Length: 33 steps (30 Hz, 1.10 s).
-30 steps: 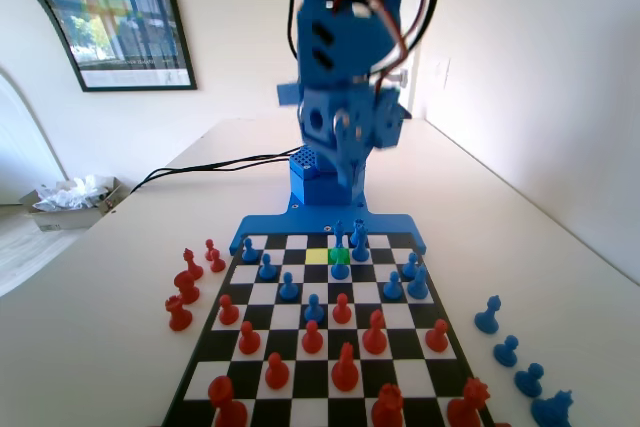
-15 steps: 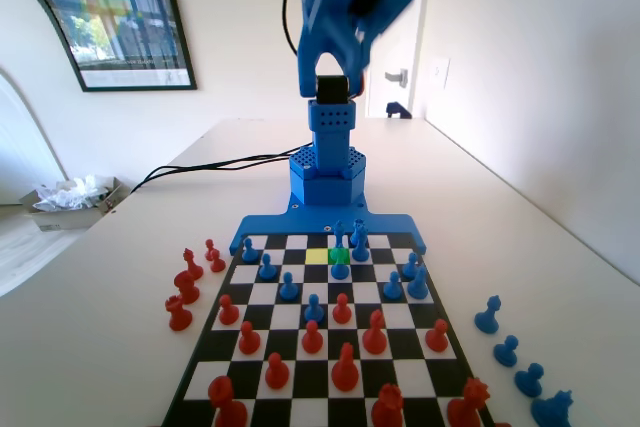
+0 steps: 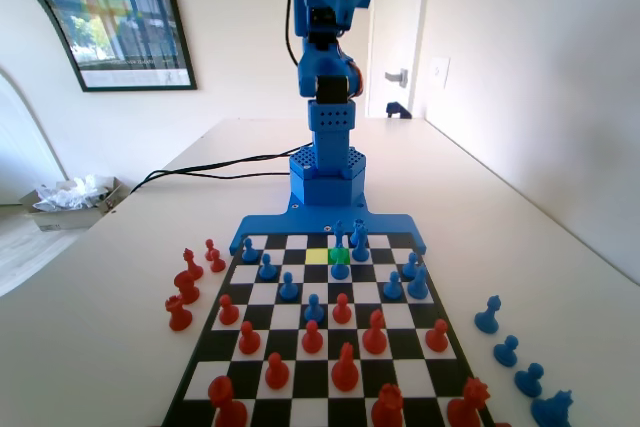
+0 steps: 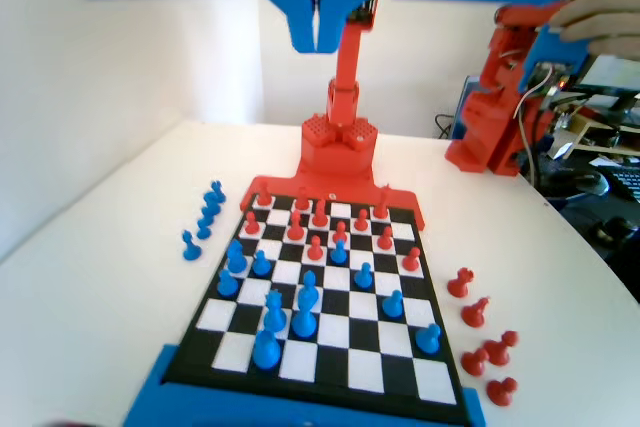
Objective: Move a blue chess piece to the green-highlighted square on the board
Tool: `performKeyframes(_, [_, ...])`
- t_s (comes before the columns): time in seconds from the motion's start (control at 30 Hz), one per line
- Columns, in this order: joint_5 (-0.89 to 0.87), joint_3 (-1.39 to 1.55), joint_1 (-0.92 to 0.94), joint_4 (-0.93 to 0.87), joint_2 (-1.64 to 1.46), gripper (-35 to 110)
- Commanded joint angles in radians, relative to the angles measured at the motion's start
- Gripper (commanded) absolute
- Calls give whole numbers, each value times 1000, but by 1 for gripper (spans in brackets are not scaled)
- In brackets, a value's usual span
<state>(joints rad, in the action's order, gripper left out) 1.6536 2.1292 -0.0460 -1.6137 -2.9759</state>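
High above the board (image 4: 200,352), the fingers (image 4: 316,35) are clenched, holding nothing.

Your arm (image 3: 328,67) is blue plastic with a perforated base, black motors and red-and-black cables; the tool (image 4: 318,32) has blue wedge-shaped jaws.

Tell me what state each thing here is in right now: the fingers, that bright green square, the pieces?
gripper: raised high above the board, fingers pressed shut, holding nothing.
green-highlighted square: occupied, a blue chess piece stands upright on it.
yellow square: empty.
board: flat, red and blue pieces upright on it.
captured blue pieces: upright on the table beside the board.
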Motion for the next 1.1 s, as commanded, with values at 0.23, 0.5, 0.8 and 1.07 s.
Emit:
performKeyframes(0.23, [43, 49, 44, 31, -43, 1])
performKeyframes(0.5, [40, 51, 81, 40, -77, 1])
performKeyframes(0.8, [41, 49, 80, 40, -77, 1])
performKeyframes(1.07, [41, 49, 80, 40, -77, 1])
